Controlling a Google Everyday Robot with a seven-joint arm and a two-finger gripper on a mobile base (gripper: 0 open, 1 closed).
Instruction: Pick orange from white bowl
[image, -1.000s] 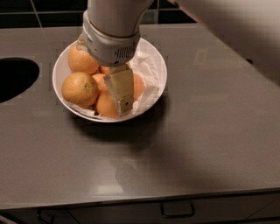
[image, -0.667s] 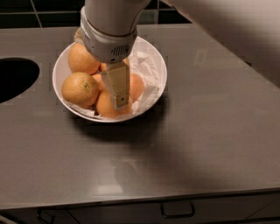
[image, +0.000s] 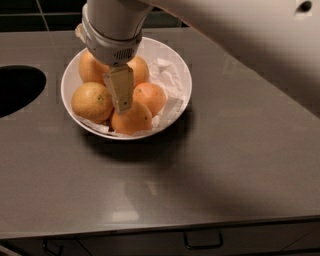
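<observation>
Camera view: The robot's arm (image: 215, 30) reached in from the upper right over the white bowl (image: 67, 95), which stood on the grey table (image: 225, 150) just right of a dark round opening (image: 17, 90). The pincer (image: 122, 102) hung above the bowl, its pale beige tip pointing down toward the fruit. Whether it was apart or together could not be told from this angle.

The orange (image: 90, 102), large, pale and dimpled with a small dark speck, lay at the bowl's left side, just left of the pincer's tip. Whether the two touched was not clear. Four other oranges (image: 150, 97) crowded behind, beside and in front of it on crumpled white paper (image: 167, 75).

A second earlier the pincer's tip had sat further right and nearer the bowl's front rim, hiding much of the middle fruit. It had since shifted left toward the speckled orange, and the round wrist housing (image: 112, 30) looked slightly smaller at the top. The bowl and the fruit lay where they had been.
</observation>
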